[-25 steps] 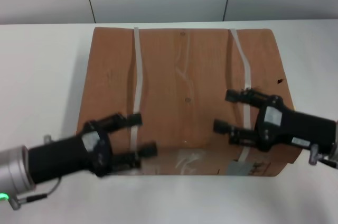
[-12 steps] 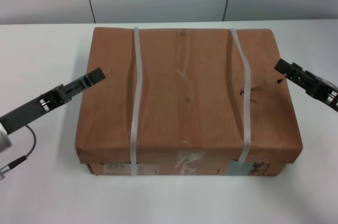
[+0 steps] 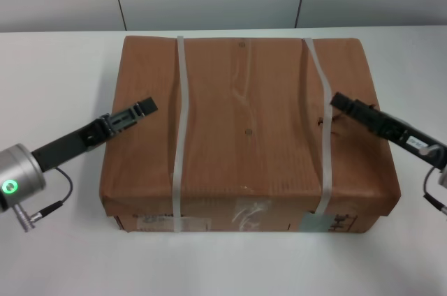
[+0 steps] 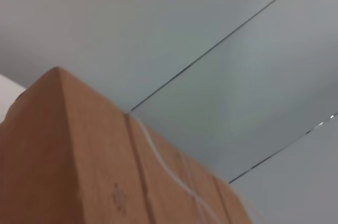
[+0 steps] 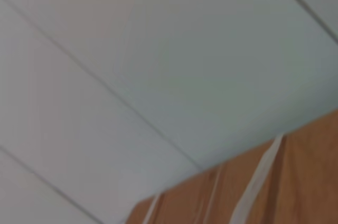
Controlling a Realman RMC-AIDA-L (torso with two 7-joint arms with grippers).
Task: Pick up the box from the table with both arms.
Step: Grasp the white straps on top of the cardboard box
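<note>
one box (image 3: 248,128) — large, flat, brown cardboard, lying on the white table (image 3: 56,72) with its dented top facing up. two whitish straps cross the top: the left strap (image 3: 178,135) lies just inward of the left gripper's tip, the right strap (image 3: 323,121) just inward of the right gripper's tip. a grey label (image 3: 316,223) with black print sits on the near side wall, below the right gripper.
left gripper (image 3: 140,110) — black, seen edge-on, reaching in over the box's left edge above the top panel; cannot tell whether its fingers are parted or together. behind it, the silver arm segment carries a green ring light (image 3: 10,186).
right gripper (image 3: 343,103) — black, reaching in over the box's right edge, likewise edge-on; finger state cannot be told.
wrist views: box corner (image 4: 79,150) and strapped top (image 5: 296,176) against a pale panelled wall (image 4: 211,23).
</note>
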